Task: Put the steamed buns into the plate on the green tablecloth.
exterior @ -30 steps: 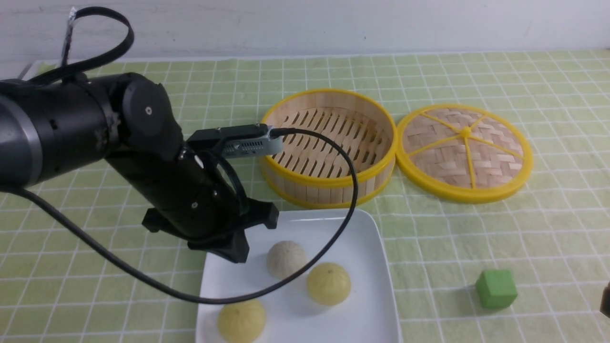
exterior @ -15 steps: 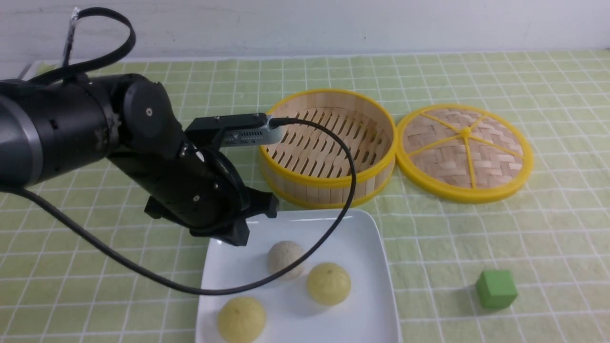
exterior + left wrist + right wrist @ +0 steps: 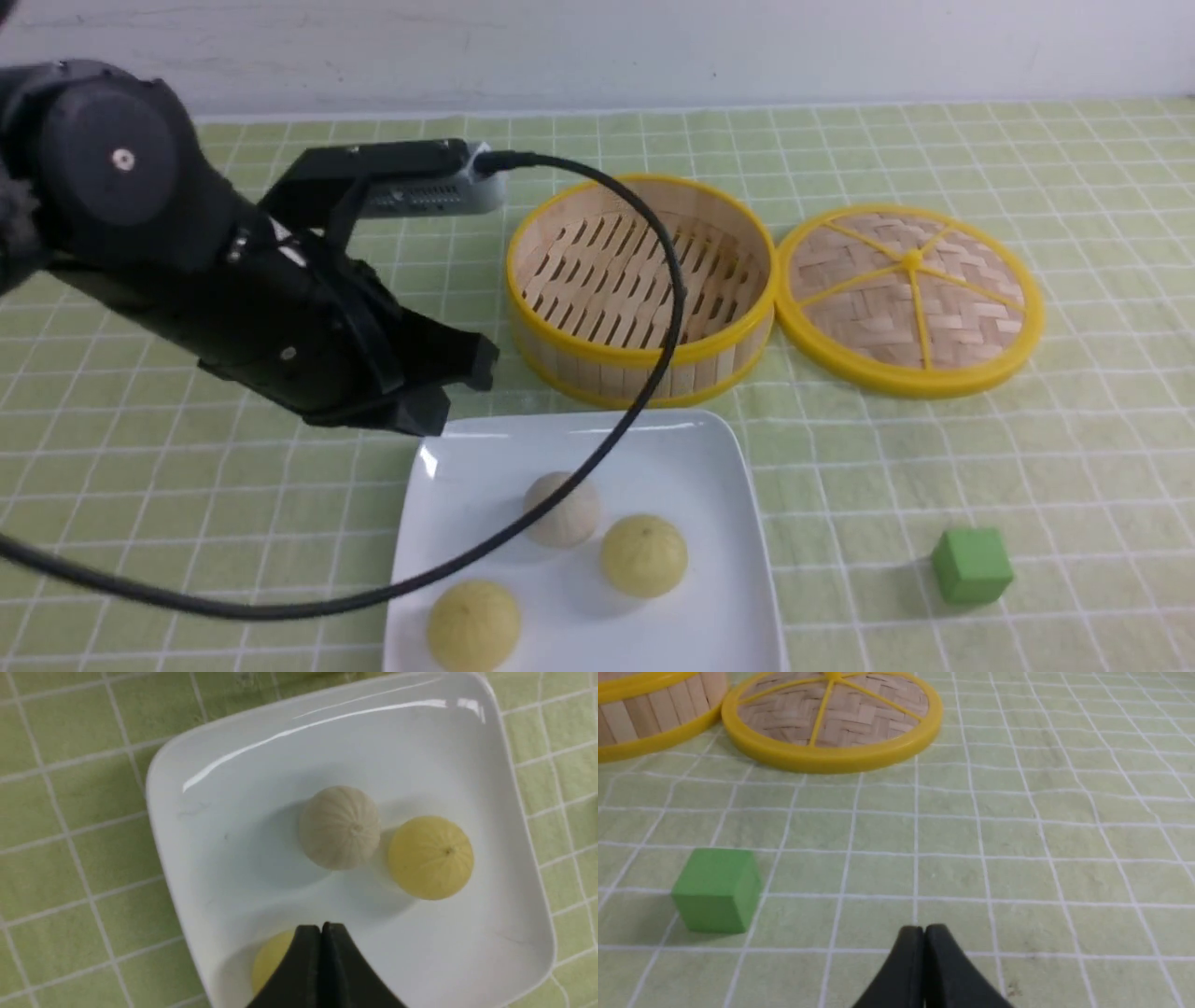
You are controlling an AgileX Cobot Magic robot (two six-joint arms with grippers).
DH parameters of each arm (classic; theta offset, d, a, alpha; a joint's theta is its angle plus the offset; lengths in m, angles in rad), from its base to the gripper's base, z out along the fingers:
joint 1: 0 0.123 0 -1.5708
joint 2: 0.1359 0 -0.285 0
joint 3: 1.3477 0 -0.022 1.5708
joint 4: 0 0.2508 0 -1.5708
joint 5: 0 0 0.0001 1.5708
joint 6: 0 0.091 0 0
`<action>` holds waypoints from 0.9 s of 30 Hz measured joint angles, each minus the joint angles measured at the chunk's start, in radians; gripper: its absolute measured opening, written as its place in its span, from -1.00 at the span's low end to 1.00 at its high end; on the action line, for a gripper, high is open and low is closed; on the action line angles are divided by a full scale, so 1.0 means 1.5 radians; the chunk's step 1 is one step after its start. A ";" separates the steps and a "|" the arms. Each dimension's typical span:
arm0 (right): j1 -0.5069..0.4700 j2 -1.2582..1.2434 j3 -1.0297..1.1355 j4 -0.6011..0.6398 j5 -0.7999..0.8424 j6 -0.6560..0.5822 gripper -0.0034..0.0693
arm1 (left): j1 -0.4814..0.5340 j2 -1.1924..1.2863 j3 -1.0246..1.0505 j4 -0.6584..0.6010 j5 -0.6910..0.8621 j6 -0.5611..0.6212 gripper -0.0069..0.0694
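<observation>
The white square plate (image 3: pixel 709 448) lies on the green grid tablecloth (image 3: pixel 934 448) at the front. Two pale-yellow steamed buns (image 3: pixel 644 555) (image 3: pixel 473 623) sit in it. My left gripper (image 3: pixel 429 420) is shut and empty, raised above the plate's far left corner. The left wrist view shows its shut tips (image 3: pixel 321 927) over the plate (image 3: pixel 233 812), with one yellow bun (image 3: pixel 430 857) in full and the other (image 3: pixel 271 963) partly hidden behind the jaws. My right gripper (image 3: pixel 923 928) is shut and empty over bare cloth; it is out of the front view.
A grey-beige speckled bun (image 3: pixel 562 509) also sits in the plate. The steamer basket (image 3: pixel 642 289) stands behind the plate, holding nothing, with its woven lid (image 3: pixel 910 299) to its right. A green cube (image 3: pixel 972 565) sits on the cloth right of the plate, near my right gripper (image 3: pixel 717 889).
My left arm has lifted. The buns have not moved. The right gripper's edge has left the front view.
</observation>
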 joint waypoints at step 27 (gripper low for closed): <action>-0.044 0.000 0.000 -0.007 0.001 0.000 -0.75 | 0.000 -0.689 0.492 0.090 -0.423 -0.134 -0.80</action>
